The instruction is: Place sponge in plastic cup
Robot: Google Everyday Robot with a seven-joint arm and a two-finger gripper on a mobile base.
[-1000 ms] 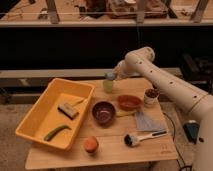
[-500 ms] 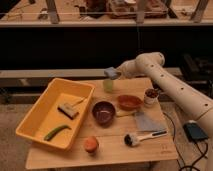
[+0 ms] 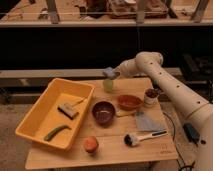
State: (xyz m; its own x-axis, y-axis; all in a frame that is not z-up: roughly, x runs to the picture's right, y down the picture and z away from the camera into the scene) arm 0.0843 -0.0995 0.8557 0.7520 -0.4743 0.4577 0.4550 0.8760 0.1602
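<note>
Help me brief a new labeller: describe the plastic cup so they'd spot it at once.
On the wooden table, look right of the yellow bin, near the back edge. The plastic cup stands just under the gripper holding the sponge: a pale green tumbler, narrower than both bowls.

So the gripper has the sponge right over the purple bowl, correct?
Not quite. The camera view shows the gripper holding the sponge right over the plastic cup, not the purple bowl, which sits nearer the table's front edge.
</note>
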